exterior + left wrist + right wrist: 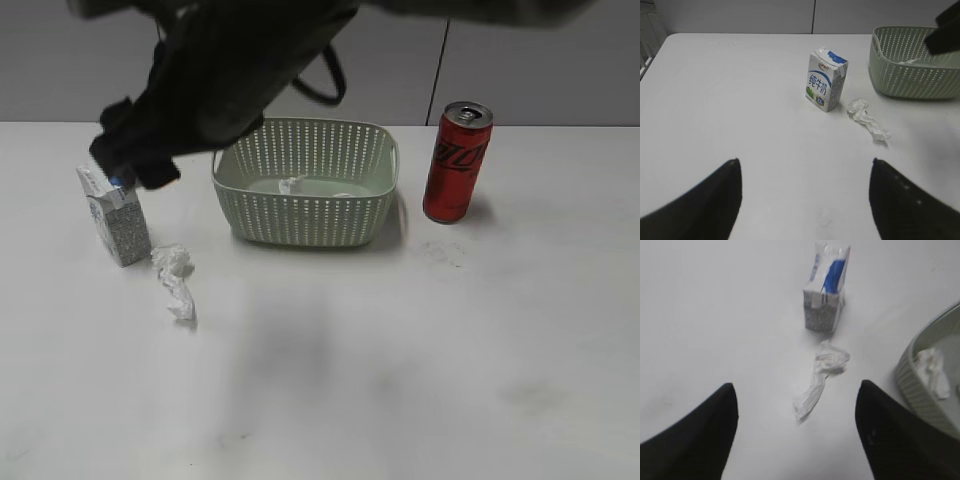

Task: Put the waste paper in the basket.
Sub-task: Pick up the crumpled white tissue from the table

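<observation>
One crumpled white waste paper wad (175, 280) lies on the table in front of the carton; it also shows in the left wrist view (867, 119) and the right wrist view (821, 375). More waste paper (291, 185) lies inside the sage-green basket (305, 225), also in the right wrist view (934, 371). The basket shows in the left wrist view (910, 82) and the right wrist view (917, 387). My right gripper (135, 165) reaches across to the left, hangs above the carton and the loose wad, open and empty (796, 384). My left gripper (804, 160) is open and empty over bare table, short of the carton.
A small blue-white speckled carton (118, 215) stands left of the basket, just behind the loose wad. A red can (457, 162) stands right of the basket. The white table stretches bare toward the front.
</observation>
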`<control>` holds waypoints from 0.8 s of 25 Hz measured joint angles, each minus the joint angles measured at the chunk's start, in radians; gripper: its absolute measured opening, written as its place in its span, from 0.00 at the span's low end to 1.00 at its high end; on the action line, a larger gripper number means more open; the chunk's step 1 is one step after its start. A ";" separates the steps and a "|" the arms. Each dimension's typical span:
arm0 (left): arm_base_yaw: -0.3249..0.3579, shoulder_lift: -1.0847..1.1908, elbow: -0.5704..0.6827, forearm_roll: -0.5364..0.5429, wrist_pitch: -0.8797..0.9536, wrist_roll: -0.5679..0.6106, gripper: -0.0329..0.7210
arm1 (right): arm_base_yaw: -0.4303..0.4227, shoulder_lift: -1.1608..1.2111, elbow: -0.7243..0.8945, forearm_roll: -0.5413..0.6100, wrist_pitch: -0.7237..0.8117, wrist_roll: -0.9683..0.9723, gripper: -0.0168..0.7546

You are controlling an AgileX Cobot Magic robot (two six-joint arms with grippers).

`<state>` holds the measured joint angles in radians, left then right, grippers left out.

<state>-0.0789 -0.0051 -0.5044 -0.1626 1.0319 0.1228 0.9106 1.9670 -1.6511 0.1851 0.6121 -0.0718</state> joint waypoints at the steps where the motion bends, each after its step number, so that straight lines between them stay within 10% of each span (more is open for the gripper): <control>1: 0.000 0.000 0.000 0.000 0.000 0.000 0.82 | 0.004 0.036 -0.001 0.006 -0.003 0.019 0.74; 20: 0.000 0.000 0.000 0.000 0.000 0.000 0.82 | 0.006 0.491 -0.308 -0.082 0.050 0.122 0.73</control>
<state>-0.0789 -0.0051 -0.5044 -0.1626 1.0319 0.1228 0.9165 2.4583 -1.9590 0.1026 0.6619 0.0498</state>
